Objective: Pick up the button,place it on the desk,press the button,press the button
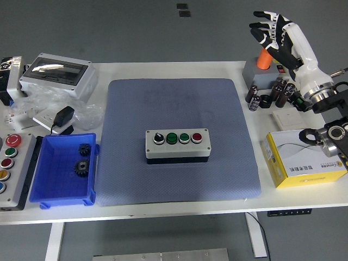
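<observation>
A grey button box [177,144] lies in the middle of the blue-grey mat [179,109]. Along its top sit a black selector knob, two green buttons [178,138] and a red button [196,137]. My right hand [270,32] hangs high at the upper right, above the table's far right corner, far from the box. Its fingers are spread and hold nothing. My left arm does not appear in the picture.
A grey base with an orange cylinder [263,58] and several dark capacitors [274,93] stand under my right hand. A yellow-and-white carton [304,157] lies at the right edge. On the left are a blue bin [64,171] with two gears, a second button panel [10,168] and a grey enclosure [57,73].
</observation>
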`<state>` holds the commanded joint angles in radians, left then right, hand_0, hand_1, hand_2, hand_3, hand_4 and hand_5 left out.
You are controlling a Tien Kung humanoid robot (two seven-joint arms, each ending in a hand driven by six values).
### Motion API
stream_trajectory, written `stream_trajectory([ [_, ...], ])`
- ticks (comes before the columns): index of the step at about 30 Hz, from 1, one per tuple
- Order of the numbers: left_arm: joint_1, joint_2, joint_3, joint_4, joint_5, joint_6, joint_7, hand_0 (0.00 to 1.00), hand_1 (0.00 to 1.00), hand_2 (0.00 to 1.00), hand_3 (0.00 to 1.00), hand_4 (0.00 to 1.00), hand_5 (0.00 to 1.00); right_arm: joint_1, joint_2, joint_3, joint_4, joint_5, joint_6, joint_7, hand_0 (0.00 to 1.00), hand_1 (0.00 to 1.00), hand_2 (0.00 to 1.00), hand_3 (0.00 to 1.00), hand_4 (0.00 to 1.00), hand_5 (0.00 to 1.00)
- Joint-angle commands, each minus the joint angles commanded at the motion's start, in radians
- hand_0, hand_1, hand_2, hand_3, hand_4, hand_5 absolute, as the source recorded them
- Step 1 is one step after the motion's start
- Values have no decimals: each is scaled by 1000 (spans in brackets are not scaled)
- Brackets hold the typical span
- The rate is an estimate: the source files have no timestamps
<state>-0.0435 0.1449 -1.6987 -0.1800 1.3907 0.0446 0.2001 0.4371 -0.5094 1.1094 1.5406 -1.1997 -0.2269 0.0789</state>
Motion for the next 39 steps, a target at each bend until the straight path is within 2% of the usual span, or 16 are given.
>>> stream_trajectory([
  [5, 0, 0, 0, 0, 0, 0, 1, 630, 631, 563, 658, 669, 219, -1, 2, -4, -1, 9, 3, 2, 853, 792, 810, 846, 998, 949],
  [6, 0, -1, 1, 0, 0, 0, 1, 630, 631, 562, 658, 671, 223, -1, 2, -4, -1, 13, 4, 3, 865, 794, 812, 837, 998, 998],
  [17, 3, -1, -1, 0, -2, 1, 0, 630, 631, 562, 658, 672, 224, -7, 3, -9, 5, 11, 25, 9, 861, 792, 812, 832, 998, 998],
  [18, 3, -1, -1, 0, -3, 2, 0, 630, 632, 562, 657, 669, 222, -7, 3, -11, 6, 8, 26, 9, 853, 788, 810, 831, 998, 908],
  [23, 8, -3, 2, 0, -9, 2, -2, 630, 632, 562, 657, 669, 222, -8, 6, -30, 9, -27, 34, 5, 853, 788, 810, 831, 998, 908],
  [24, 9, -3, 3, 0, -11, 2, -2, 630, 631, 561, 656, 669, 221, -9, 6, -33, 9, -32, 36, 5, 843, 784, 806, 811, 821, 540],
  [29, 10, -5, 2, 0, -11, 3, -3, 630, 631, 561, 656, 669, 221, -15, 6, -36, 11, -69, 36, -3, 843, 784, 806, 811, 821, 540],
  [30, 9, -5, 1, 0, -10, 2, -4, 630, 632, 560, 656, 666, 221, -18, 6, -34, 11, -83, 35, -5, 822, 772, 798, 744, 504, 241],
  [35, 8, -5, 0, 0, -9, 3, -5, 630, 632, 560, 656, 666, 221, -35, 9, -16, 6, -145, 20, -10, 822, 772, 798, 744, 504, 241],
  [36, 8, -5, 0, 0, -9, 3, -5, 630, 631, 560, 655, 663, 217, -40, 12, -9, 4, -152, 16, -10, 798, 757, 788, 734, 412, 194],
  [39, 9, -5, 1, 0, -10, 3, -4, 630, 631, 560, 655, 663, 217, -64, 26, 33, -8, -145, 3, 2, 798, 757, 788, 734, 412, 194],
])
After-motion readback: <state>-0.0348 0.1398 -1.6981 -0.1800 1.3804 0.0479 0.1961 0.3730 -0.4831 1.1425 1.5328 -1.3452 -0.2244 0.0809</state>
